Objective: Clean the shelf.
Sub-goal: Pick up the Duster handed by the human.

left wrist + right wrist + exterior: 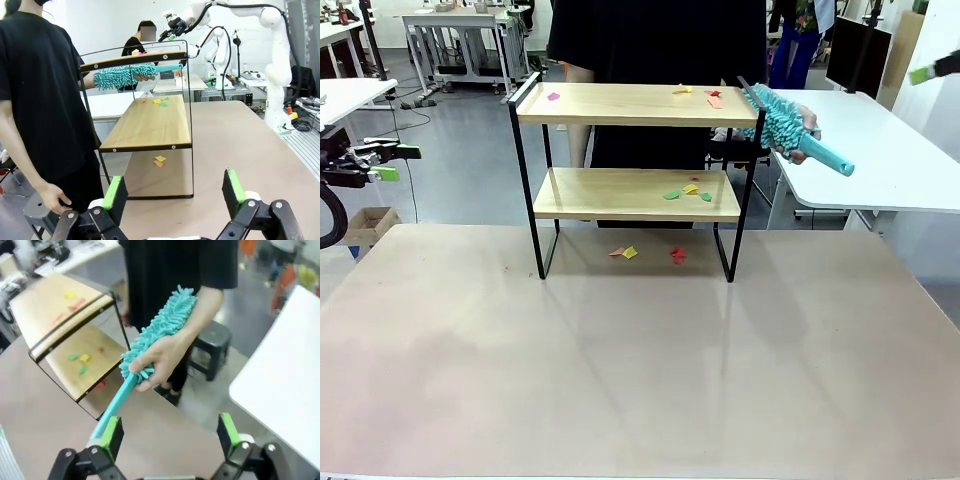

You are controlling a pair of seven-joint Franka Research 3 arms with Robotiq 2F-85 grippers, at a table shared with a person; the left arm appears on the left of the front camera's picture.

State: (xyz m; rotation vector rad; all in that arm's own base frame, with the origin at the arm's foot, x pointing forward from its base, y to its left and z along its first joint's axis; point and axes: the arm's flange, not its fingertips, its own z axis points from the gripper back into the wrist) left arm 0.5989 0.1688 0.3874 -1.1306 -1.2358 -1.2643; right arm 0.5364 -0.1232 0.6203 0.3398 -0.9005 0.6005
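Your right end effector (170, 432) sits closest to the lens, its 2 green pads (226, 429) spread wide with nothing between them. Just beyond it, the person's hand (161, 359) holds out a teal duster (162, 327). The hand grips it where the fluffy head meets the handle (114, 407), and the handle points down toward that open end effector.

Your left end effector (173, 190) is likewise wide open and empty, parked off the left end of the shelf (630, 105). The shelf stands on the tabletop (640, 380) toward its far side, in front of the person. Coloured paper scraps (685, 191) lie on its upper and lower levels and on the tabletop beneath it.

I judge this to be the handover step, with no sweeping done yet. Your next move is to bring the right end effector onto the bare handle below the person's grip and line the pads up across it. Close firmly before the person lets go, and keep clear of the hand.
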